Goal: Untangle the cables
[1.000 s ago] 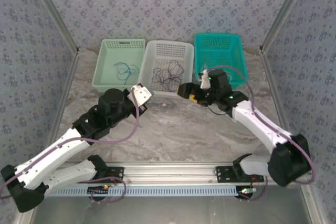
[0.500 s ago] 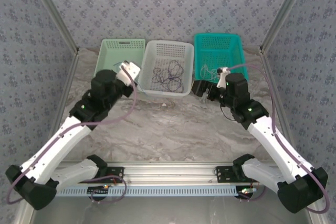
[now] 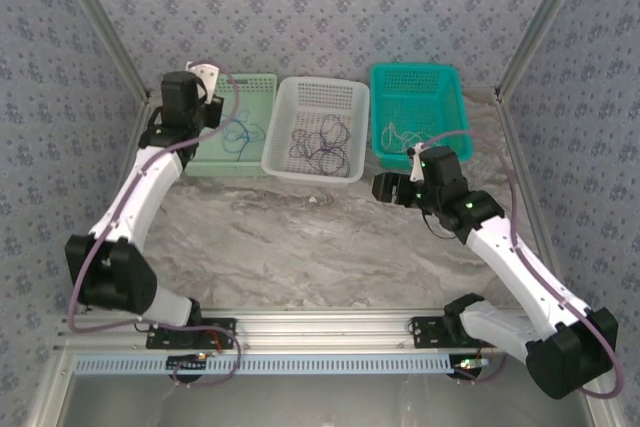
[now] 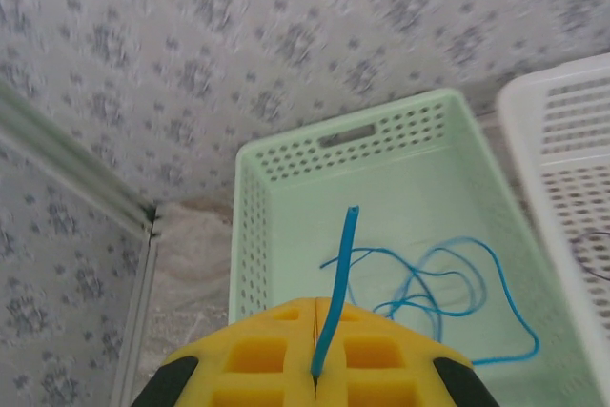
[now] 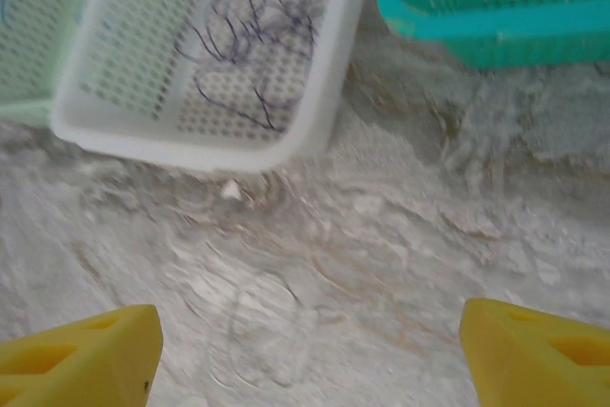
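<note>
Left gripper clamped on the end of the thin blue cable, its coils lying in the pale green plastic basket, I'd release low over the middle so no loop drapes the rim; my right gripper hangs open, empty.

Three baskets are counted (light green basket, white basket, teal basket), three cable bunches (blue cables, dark purple cables, whitish cables) and two arms (left arm, right arm).

The lower end of the blue cable is hiding inside the clamped left hand. The picture edge is cropping the white basket, and the counter is showing blurred beneath the right hand.
</note>
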Available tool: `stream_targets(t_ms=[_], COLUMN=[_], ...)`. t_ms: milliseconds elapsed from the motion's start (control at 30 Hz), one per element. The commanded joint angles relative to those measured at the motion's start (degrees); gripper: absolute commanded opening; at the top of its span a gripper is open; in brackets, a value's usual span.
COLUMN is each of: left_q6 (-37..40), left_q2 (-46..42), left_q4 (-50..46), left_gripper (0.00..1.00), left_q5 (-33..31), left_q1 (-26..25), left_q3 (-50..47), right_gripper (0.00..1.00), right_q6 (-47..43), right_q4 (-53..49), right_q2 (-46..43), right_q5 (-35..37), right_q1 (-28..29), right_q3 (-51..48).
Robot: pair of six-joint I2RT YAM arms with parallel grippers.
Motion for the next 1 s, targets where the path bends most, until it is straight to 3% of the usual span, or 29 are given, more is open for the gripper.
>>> stream_targets(t_ms=[0,100,300,367,500,633,800,900,967], left_q6=[-6.33,-9.45,-15.53,-18.10,-22.62,-25.47,-26.32,-26.96,-27.05], left_q2=[4.45,8.73,15.88,16.72,14.89,9.03,0.50,-4.03,-7.03], left_q4=[0.08,-0.19,-7.06,-8.53,-8.81,-6.59,-4.80,-4.20,-3.67], left_gripper=[0.02,0.04,0.22,0.41,0.69,0.86,0.97,0.98,0.98], left_q5=[3.21,3.71,9.63,10.22,13.25,14.71,13.66,13.52,13.38], left_q1=[2.97,4.35,5.22,5.33,5.26,4.39,1.51,-0.30,-1.66], left_q3=[3.52,4.84,9.47,8.94,4.69,-1.16,-7.10,-10.26,-12.45], right_gripper=[0.80,0.77,0.72,0.71,0.65,0.60,0.52,0.41,0.28], right_q6=[-0.37,1.10,3.95,4.62,6.18,7.24,7.50,6.99,6.60], right_q4=[-4.62,-3.94,-2.07,-2.46,-1.46,0.40,1.26,1.96,1.61], right_q2=[3.34,6.87,16.12,19.78,25.33,28.08,32.09,34.08,34.86], right_q5=[-0.71,-1.08,-0.99,0.24,0.43,-0.93,-0.10,-0.14,0.53], right_q1=[0.90,2.80,9.80,12.42,15.26,16.18,17.23,17.91,18.33], right_q3=[-1.40,-2.27,-1.69,-0.86,-0.33,-0.24,0.78,1.66,1.97])
